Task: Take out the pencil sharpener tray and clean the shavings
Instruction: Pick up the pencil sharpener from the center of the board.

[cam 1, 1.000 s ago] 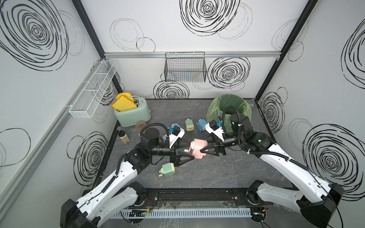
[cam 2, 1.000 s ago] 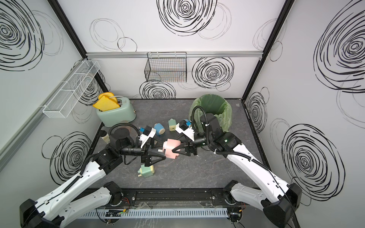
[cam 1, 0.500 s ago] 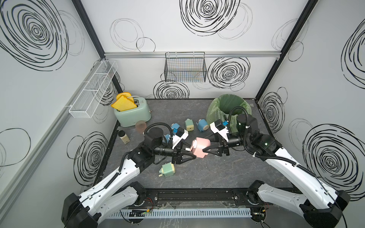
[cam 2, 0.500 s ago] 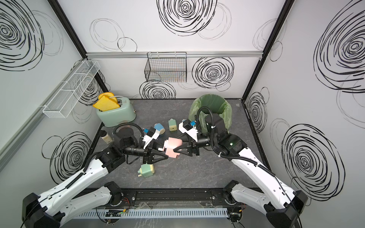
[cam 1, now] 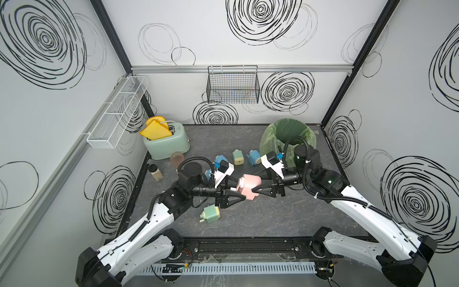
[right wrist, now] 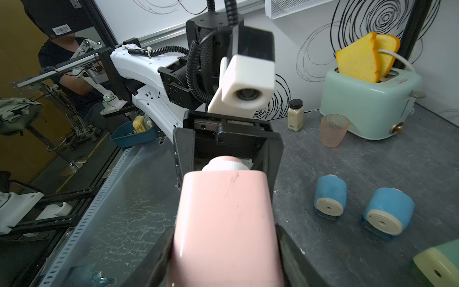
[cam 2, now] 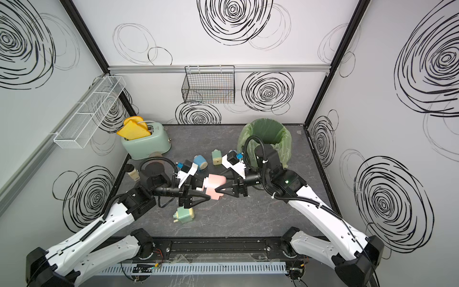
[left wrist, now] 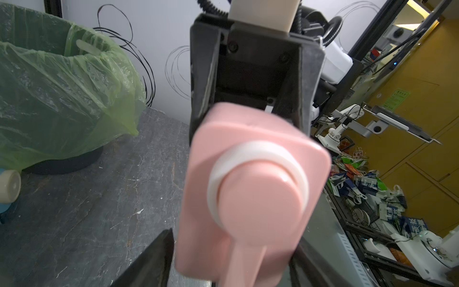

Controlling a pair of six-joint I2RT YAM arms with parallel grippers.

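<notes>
On the right gripper [cam 1: 256, 185], the fingers [right wrist: 289, 256] are clamping the pink sharpener [cam 1: 249, 188], one pressing on each flank of its smooth body. The left gripper [cam 1: 237, 190] is meeting it from the opposite end, with its fingers [left wrist: 159, 258] straddling the face that carries the round crank [left wrist: 258, 196]. The wrist view cuts their tips off, so I cannot tell whether they are pinching the plastic or only standing beside it.

The pink sharpener is hanging clear of the table [cam 1: 285, 218] between the two grippers. It is near the green-lined bin [cam 1: 269, 141], on the bin's side toward the arm bases.

A blue sharpener [cam 1: 253, 157] is lying just beside the bin's base. A yellow-green sharpener [cam 1: 237, 157] is standing next to it, one step farther from the bin. A second blue sharpener [cam 1: 219, 159] is sitting farther out again, partly hidden behind the left wrist camera. A green sharpener [cam 1: 211, 214] is lying on its side well apart from the bin, nearer the arm bases than the pink one.

Across the table from the bin, a mint toaster [cam 1: 167, 141] is holding two toast slices [cam 1: 155, 129]. A pink cup [cam 1: 176, 159] and a small jar [cam 1: 155, 172] are standing beside the toaster, also well apart from the bin.
</notes>
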